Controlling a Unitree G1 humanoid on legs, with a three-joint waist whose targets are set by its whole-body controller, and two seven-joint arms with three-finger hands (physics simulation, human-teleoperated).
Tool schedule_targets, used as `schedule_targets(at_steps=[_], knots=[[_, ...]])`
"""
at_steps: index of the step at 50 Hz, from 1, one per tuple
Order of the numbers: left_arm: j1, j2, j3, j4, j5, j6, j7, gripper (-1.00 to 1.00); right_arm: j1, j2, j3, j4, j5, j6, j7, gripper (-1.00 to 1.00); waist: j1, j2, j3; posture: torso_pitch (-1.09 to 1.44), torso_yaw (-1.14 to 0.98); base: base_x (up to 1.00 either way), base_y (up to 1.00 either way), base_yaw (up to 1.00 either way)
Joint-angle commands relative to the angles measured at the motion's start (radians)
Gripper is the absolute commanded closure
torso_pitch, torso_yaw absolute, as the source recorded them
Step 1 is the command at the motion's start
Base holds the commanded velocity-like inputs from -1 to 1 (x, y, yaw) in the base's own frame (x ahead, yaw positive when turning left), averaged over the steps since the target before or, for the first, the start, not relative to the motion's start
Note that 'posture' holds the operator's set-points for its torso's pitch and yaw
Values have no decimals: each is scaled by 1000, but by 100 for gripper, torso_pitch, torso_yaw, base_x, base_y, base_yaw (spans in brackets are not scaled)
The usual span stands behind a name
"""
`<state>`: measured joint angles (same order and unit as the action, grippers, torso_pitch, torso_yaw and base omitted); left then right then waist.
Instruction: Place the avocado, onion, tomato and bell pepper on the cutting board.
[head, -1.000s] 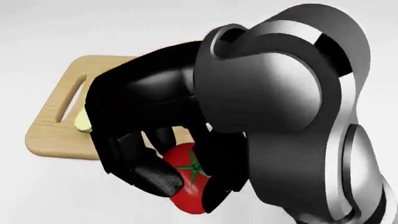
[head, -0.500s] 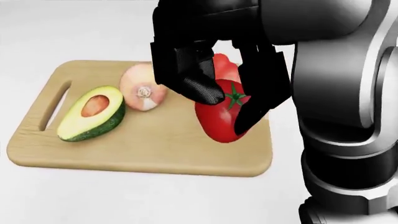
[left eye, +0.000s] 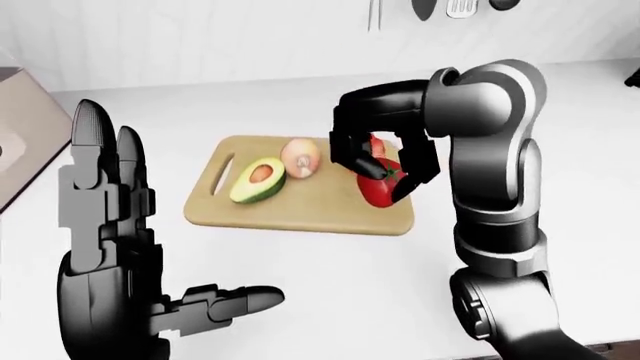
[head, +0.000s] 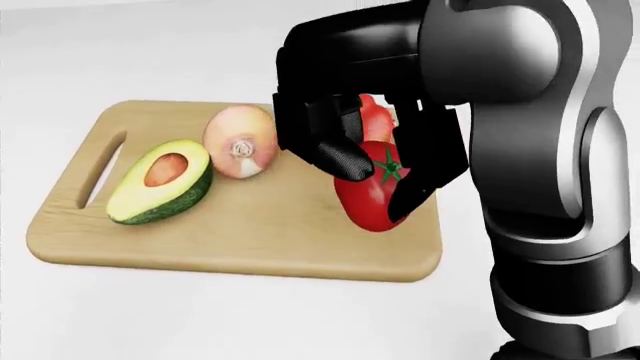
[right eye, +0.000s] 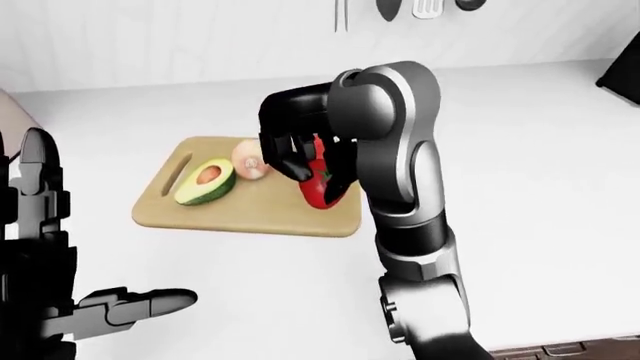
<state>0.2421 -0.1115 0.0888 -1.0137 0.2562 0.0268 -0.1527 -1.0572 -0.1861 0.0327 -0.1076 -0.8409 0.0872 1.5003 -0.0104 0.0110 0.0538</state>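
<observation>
R hand (head: 375, 169) grips tomato (head: 368, 196) over right part of cutting board (head: 230, 240), avocado (head: 160, 182) + onion (head: 241, 140) lie left, L hand (left eye: 110, 300) wide open, empty; early release could roll tomato off board's right edge.

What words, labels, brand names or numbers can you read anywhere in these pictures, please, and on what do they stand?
None: no view shows any text.
The cutting board, avocado, onion, tomato and both arms are unmarked.
The utensils hanging on the wall carry nothing readable.
</observation>
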Motion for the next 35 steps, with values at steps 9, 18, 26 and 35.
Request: schedule_targets(at_steps=[9,18,26,35], knots=[[-7,0,-6,-33,-1,-23,6,-100,-44,-14,-20,-15,-22,-34,-51,-100,-1,1,-23,0,0,0,0,0],[-4,-2,-7,-33,-1,-27,5,-100,-98,-29,-33,-9,-24,-34,-55,-100,-1,1,-25,0,0,0,0,0],[-8,1,0,-33,-6,-25,4,-100,-440,-265,-104,379,15,-134,-170,-100,2,2,-16,0,0,0,0,0],[-9,2,-4,-33,-3,-22,5,-100,-386,-307,-112,388,-18,-138,-207,-100,0,-7,-19,0,0,0,0,0]])
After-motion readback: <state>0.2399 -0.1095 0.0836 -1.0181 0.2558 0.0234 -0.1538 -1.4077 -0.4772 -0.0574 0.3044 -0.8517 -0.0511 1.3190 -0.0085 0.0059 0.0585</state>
